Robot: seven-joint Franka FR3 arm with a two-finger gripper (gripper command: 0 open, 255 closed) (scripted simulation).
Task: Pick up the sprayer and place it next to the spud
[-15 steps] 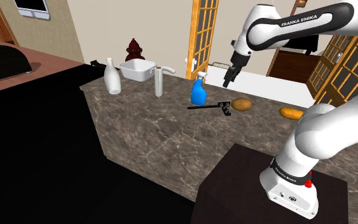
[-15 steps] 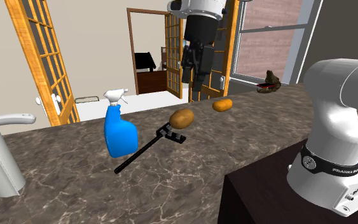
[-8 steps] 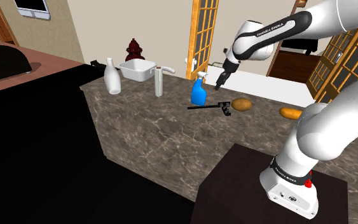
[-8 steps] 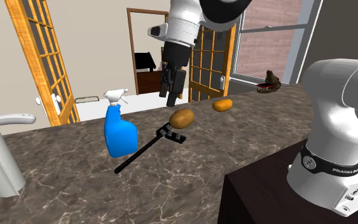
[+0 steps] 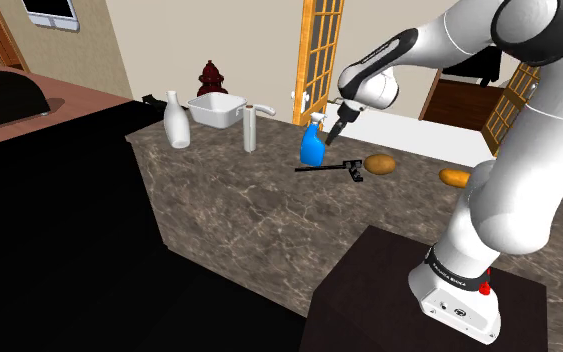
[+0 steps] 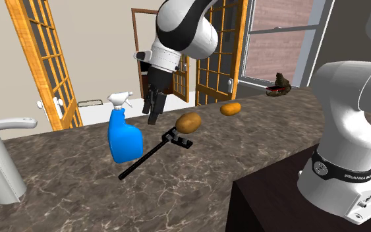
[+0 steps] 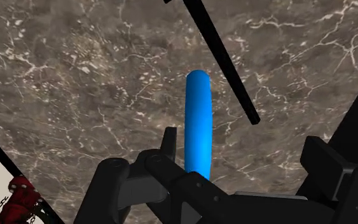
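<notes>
Risk of tipping seems the main worry: the blue spray bottle (image 5: 312, 148) stands upright on the counter (image 5: 229, 210) right at the tips of the gripper (image 5: 330, 136), nearer one finger than the other. A lopsided descent or closing could clip its white nozzle and knock it onto the long black tool (image 6: 152, 153) lying just past it, on the way to the potato (image 6: 188, 122) beyond. Gripper fingers (image 7: 323, 162) are spread wide with the bottle's body in the gap between them, and as far as the wrist view shows they clasp nothing yet.
</notes>
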